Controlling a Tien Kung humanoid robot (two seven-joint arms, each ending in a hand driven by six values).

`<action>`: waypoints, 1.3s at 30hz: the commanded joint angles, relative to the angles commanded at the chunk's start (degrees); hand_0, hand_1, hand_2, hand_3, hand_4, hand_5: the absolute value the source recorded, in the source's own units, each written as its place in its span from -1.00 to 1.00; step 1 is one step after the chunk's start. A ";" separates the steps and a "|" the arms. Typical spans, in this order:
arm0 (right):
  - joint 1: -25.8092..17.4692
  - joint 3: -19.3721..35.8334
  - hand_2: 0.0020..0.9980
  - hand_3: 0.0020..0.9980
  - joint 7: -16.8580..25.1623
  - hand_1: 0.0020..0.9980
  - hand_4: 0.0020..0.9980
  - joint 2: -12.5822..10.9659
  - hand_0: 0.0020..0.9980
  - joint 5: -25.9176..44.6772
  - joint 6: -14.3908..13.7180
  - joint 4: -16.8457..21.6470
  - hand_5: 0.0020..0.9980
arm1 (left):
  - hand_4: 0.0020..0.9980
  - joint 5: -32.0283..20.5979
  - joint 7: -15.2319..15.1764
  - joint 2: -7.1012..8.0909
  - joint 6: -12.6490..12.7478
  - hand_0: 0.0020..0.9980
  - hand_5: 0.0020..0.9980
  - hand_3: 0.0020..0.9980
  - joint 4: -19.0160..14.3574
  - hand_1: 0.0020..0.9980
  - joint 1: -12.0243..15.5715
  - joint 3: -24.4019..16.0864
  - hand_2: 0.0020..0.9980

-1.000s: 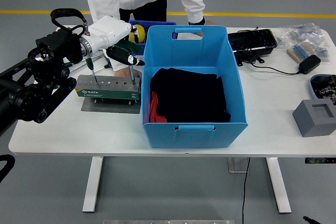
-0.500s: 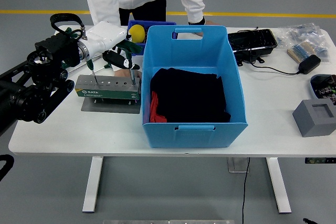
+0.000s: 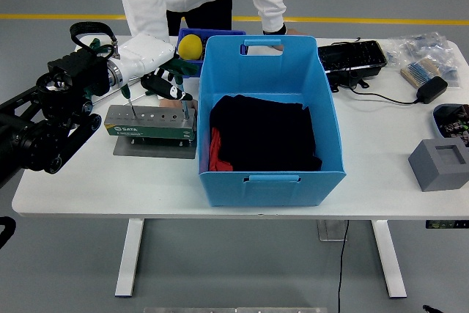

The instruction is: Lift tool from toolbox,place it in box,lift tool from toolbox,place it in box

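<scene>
The toolbox (image 3: 150, 124) is a grey-green tool holder on a grey plate at the table's left. A green-handled screwdriver (image 3: 126, 94) stands upright in its left end, and another tool (image 3: 185, 111) stands at its right end. My left hand (image 3: 170, 87), white-shelled with black fingers, hovers just above the holder's right half. The fingers are closing and I can't tell whether they hold anything. The big blue box (image 3: 271, 175) stands right of the holder with black cloth (image 3: 264, 133) and something red inside.
A person in white stands at the far side, one hand (image 3: 277, 32) by the box's far rim. A small blue bin with a yellow ball (image 3: 192, 45) sits behind the holder. A black tray (image 3: 352, 56), a cabled adapter (image 3: 431, 89) and a grey foam block (image 3: 440, 163) lie at the right.
My left hand has drawn back to the left and sunk lower toward the holder. The yellow ball behind it is now uncovered.
</scene>
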 joint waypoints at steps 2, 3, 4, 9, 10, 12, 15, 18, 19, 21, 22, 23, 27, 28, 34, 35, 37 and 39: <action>0.06 -0.13 0.40 0.10 0.05 0.26 0.59 -0.03 0.27 0.17 0.01 0.01 0.32 | 1.00 -0.23 0.01 -0.09 -0.08 -0.21 0.49 -0.42 0.18 -0.58 -0.26 0.08 -0.56; 0.09 -0.17 0.40 0.10 0.06 0.26 0.59 -0.03 0.27 0.23 0.00 0.00 0.33 | 1.00 -0.29 0.01 -0.13 -0.11 -0.32 0.48 -0.46 0.26 -0.64 -0.38 0.13 -0.60; 0.10 -0.18 0.40 0.10 0.07 0.26 0.59 -0.02 0.27 0.27 -0.01 0.00 0.33 | 1.00 -0.34 0.01 -0.16 -0.12 -0.32 0.48 -0.46 0.31 -0.64 -0.45 0.16 -0.60; 0.20 -0.50 0.40 0.10 0.20 0.26 0.59 -0.04 0.27 0.84 -0.04 -0.01 0.33 | 1.00 -0.52 0.15 -0.31 -0.11 -0.41 0.48 -0.50 0.46 -0.70 -0.82 0.32 -0.64; 0.22 -0.51 0.40 0.10 0.20 0.26 0.59 -0.04 0.27 0.84 -0.03 -0.01 0.33 | 1.00 -0.56 0.18 -0.33 -0.09 -0.41 0.48 -0.50 0.48 -0.70 -0.84 0.33 -0.64; 0.25 -0.54 0.40 0.10 0.21 0.26 0.59 -0.04 0.27 0.85 -0.03 -0.02 0.33 | 1.00 -0.67 0.23 -0.37 -0.03 -0.41 0.48 -0.50 0.50 -0.70 -0.85 0.31 -0.64; 0.31 -0.56 0.39 0.10 0.22 0.26 0.59 -0.06 0.27 0.92 -0.02 -0.02 0.33 | 1.00 -1.18 0.28 -0.43 0.13 -0.58 0.48 -0.57 0.62 -0.78 -0.86 0.44 -0.71; 0.33 -0.51 0.39 0.10 0.20 0.26 0.59 -0.06 0.27 0.85 0.00 -0.02 0.33 | 1.00 -2.03 0.20 -0.48 0.33 -0.58 0.48 -0.57 0.83 -0.78 -0.86 0.49 -0.71; 0.34 -0.50 0.39 0.10 0.20 0.26 0.59 -0.06 0.27 0.83 0.01 -0.02 0.33 | 1.00 -2.25 0.20 -0.49 0.37 -0.58 0.48 -0.57 0.88 -0.78 -0.87 0.48 -0.71; 0.37 -0.45 0.39 0.10 0.20 0.26 0.59 -0.05 0.27 0.74 0.01 -0.03 0.33 | 1.00 -2.80 0.16 -0.50 0.49 -0.65 0.48 -0.64 1.00 -0.84 -0.93 0.47 -0.75; 0.37 -0.43 0.39 0.10 0.20 0.26 0.59 -0.04 0.27 0.72 0.01 -0.03 0.33 | 1.00 -2.91 0.16 -0.50 0.52 -0.65 0.48 -0.64 1.02 -0.84 -0.94 0.46 -0.75; 0.39 -0.41 0.39 0.10 0.19 0.26 0.59 -0.05 0.27 0.68 0.02 -0.04 0.33 | 1.00 -3.13 0.15 -0.50 0.58 -0.65 0.48 -0.64 1.06 -0.84 -0.97 0.43 -0.75; 0.43 -0.40 0.39 0.10 0.22 0.26 0.59 -0.04 0.27 0.70 0.01 -0.04 0.33 | 1.00 -3.98 0.11 -0.53 0.86 -0.68 0.47 -0.72 1.29 -0.88 -1.06 0.42 -0.80; 0.45 -0.43 0.39 0.10 0.23 0.26 0.59 -0.04 0.27 0.73 0.01 -0.04 0.33 | 1.00 -4.18 0.07 -0.54 1.00 -0.68 0.47 -0.72 1.37 -0.88 -1.08 0.39 -0.80; 0.56 -0.50 0.39 0.10 0.30 0.26 0.59 -0.07 0.27 0.80 0.02 -0.05 0.33 | 1.00 -5.32 -0.37 -0.60 2.12 -0.73 0.47 -0.81 1.72 -0.93 -1.24 0.30 -0.85; 0.57 -0.51 0.39 0.10 0.31 0.26 0.59 -0.07 0.27 0.82 0.02 -0.05 0.33 | 1.00 -5.63 -0.60 -0.60 2.63 -0.73 0.47 -0.81 1.76 -0.93 -1.26 0.31 -0.85; 0.59 -0.53 0.39 0.10 0.32 0.26 0.59 -0.08 0.27 0.84 0.02 -0.05 0.33 | 1.00 -6.24 -1.07 -0.59 3.60 -0.73 0.47 -0.81 1.81 -0.93 -1.29 0.30 -0.85; 0.60 -0.54 0.39 0.10 0.33 0.26 0.59 -0.09 0.27 0.85 0.03 -0.06 0.33 | 1.00 -6.95 -1.61 -0.58 4.71 -0.75 0.51 -0.90 1.80 -0.98 -1.30 0.24 -0.92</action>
